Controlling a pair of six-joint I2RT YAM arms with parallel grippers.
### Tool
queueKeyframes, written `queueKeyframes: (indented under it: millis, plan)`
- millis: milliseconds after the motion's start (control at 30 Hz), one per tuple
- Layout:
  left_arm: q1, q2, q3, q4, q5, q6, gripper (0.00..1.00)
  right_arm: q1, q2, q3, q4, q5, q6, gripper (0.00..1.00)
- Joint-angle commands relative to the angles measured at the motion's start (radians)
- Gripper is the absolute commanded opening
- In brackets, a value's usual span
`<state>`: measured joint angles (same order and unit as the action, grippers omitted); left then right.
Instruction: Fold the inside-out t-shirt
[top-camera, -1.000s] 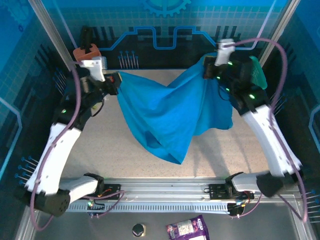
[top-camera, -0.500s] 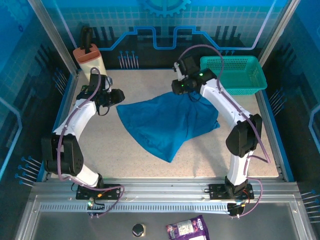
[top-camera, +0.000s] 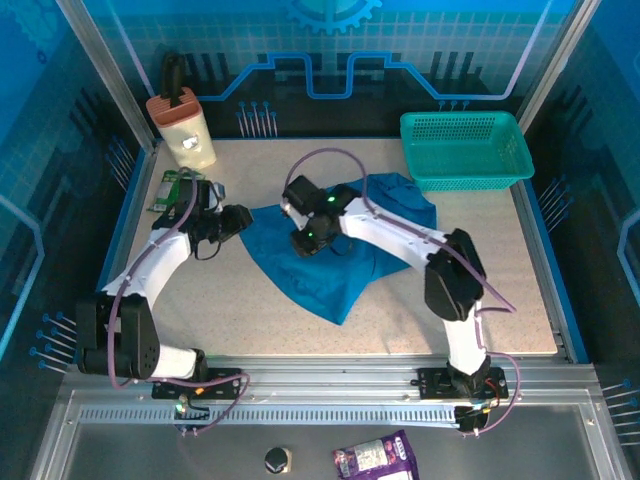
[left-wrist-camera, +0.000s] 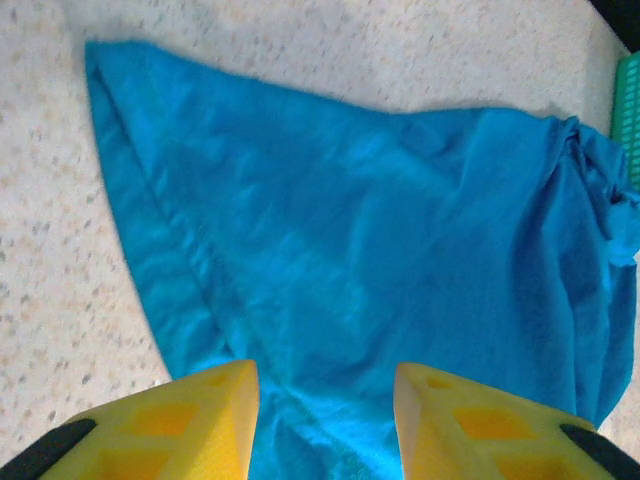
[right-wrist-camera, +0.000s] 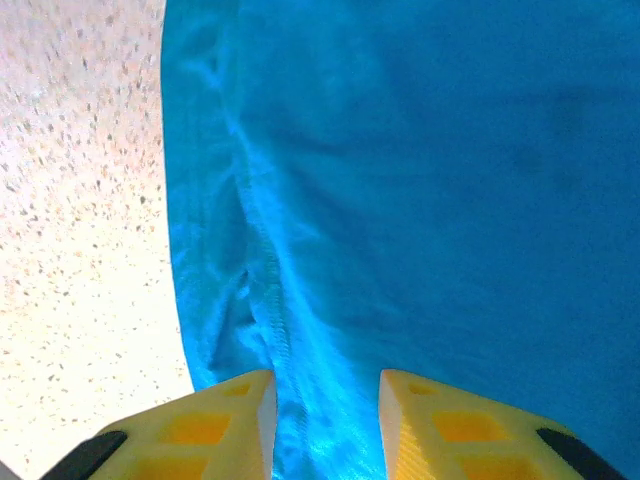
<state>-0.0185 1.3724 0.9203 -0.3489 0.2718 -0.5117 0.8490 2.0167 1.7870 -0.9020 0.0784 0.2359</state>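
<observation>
The inside-out t-shirt (top-camera: 335, 280) lies crumpled on the table, a blue cloth tapering to a point toward the near side, with a bunched part (top-camera: 400, 195) near the basket. My left gripper (top-camera: 240, 218) sits at the shirt's left corner, open, its yellow fingers (left-wrist-camera: 190, 420) apart over the cloth (left-wrist-camera: 380, 220). My right gripper (top-camera: 307, 240) reaches across the shirt's left half, open as well. A stitched seam (right-wrist-camera: 270, 270) runs between its fingertips (right-wrist-camera: 230, 420), close to the cloth's edge. Neither gripper pinches the cloth.
A teal mesh basket (top-camera: 465, 148) stands at the back right, just beyond the shirt. A beige container with an orange top (top-camera: 183, 125) stands at the back left, a green packet (top-camera: 170, 188) beside the left arm. Bare speckled tabletop (top-camera: 200, 310) lies near the front.
Both grippers held the shirt spread up in the air; now it lies on the table and both have opened. The right gripper swept left across the shirt.
</observation>
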Motion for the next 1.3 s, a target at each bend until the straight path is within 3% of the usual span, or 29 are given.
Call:
queueKeyframes:
  millis: [0, 267, 667, 1167, 1267]
  plan:
    - [0.011, -0.049, -0.065, 0.062, 0.052, -0.053, 0.4, 0.047, 0.095, 0.061, -0.049, 0.035, -0.035, 0.31]
    - [0.014, -0.086, -0.166, 0.123, 0.088, -0.09, 0.4, 0.082, 0.274, 0.183, -0.111, 0.066, -0.056, 0.32]
    - [0.014, -0.083, -0.186, 0.147, 0.107, -0.077, 0.4, 0.083, 0.374, 0.217, -0.133, 0.007, -0.047, 0.4]
    - [0.012, -0.05, -0.214, 0.214, 0.155, -0.104, 0.4, 0.082, 0.26, 0.244, -0.148, 0.068, -0.02, 0.01]
    - [0.011, -0.044, -0.221, 0.228, 0.168, -0.115, 0.4, 0.082, 0.24, 0.261, -0.163, 0.074, -0.018, 0.0]
